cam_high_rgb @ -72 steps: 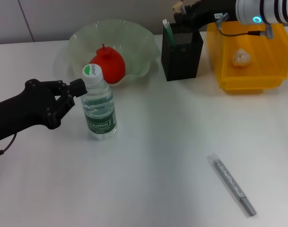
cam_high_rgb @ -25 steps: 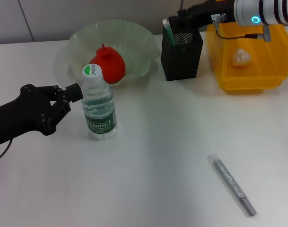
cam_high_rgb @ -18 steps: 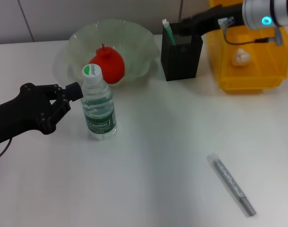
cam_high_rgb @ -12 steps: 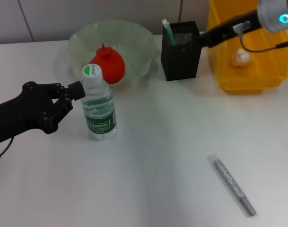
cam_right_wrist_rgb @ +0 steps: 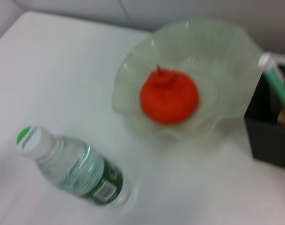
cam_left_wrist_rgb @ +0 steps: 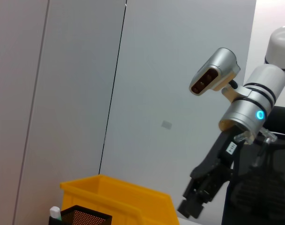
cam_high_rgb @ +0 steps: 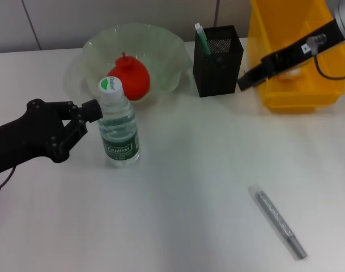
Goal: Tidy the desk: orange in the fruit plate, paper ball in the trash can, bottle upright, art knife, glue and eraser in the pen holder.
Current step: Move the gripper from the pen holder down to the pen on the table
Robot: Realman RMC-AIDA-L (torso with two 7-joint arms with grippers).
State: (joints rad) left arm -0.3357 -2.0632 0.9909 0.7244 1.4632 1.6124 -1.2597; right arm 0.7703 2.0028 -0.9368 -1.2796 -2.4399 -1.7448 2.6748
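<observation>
Bottle (cam_high_rgb: pixel 119 127): upright on the desk.
Left gripper (cam_high_rgb: pixel 88 113): beside bottle, fingers nearly closed.
Right gripper (cam_high_rgb: pixel 246 81): beside pen holder (cam_high_rgb: pixel 218 59); fingers' state unclear.

Red-orange orange (cam_high_rgb: pixel 128 79), pale green fruit plate (cam_high_rgb: pixel 161 45), black mesh pen holder (cam_high_rgb: pixel 218 62), yellow trash can (cam_high_rgb: pixel 299 90), green-labelled bottle (cam_high_rgb: pixel 119 133)

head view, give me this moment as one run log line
orange in fruit plate | bottle upright | left gripper beside bottle | right gripper between pen holder and trash can | grey pen-like tool loose on desk
</observation>
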